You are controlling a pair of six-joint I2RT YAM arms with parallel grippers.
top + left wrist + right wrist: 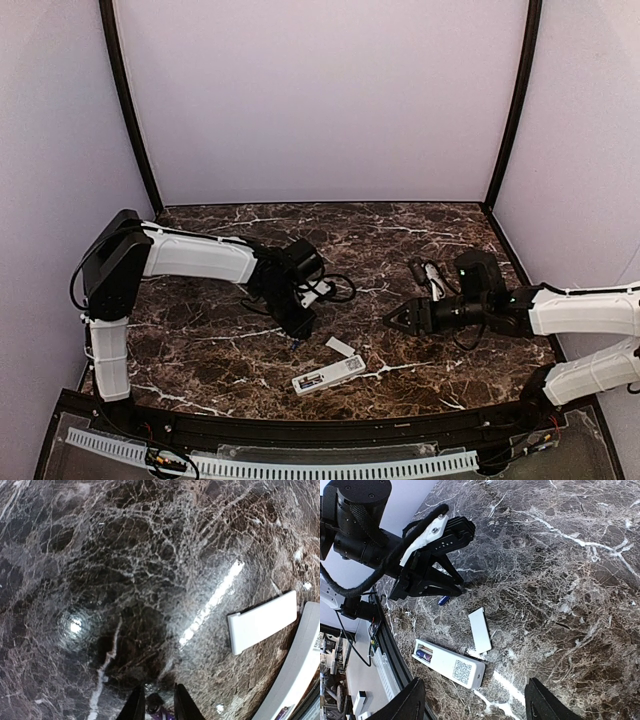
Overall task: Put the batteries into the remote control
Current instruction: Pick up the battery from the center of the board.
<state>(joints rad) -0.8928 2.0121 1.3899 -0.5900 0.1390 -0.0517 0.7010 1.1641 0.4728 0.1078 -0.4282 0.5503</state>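
Note:
The white remote control [328,375] lies back-up near the table's front edge, and one dark blue-purple battery [424,655] sits in its open recess. The remote's edge also shows in the left wrist view [300,670]. My left gripper [298,328] points down at the table to the left of the remote. Its jaws are slightly open around the second battery [157,710], which shows blue under its fingers in the right wrist view [443,600]. My right gripper [395,318] is open and empty, hovering right of the remote [449,663].
The small white cover plate [341,346] lies on the marble between the left gripper and the remote; it also shows in the wrist views [262,621] [480,630]. The black front rail [300,432] runs just beyond the remote.

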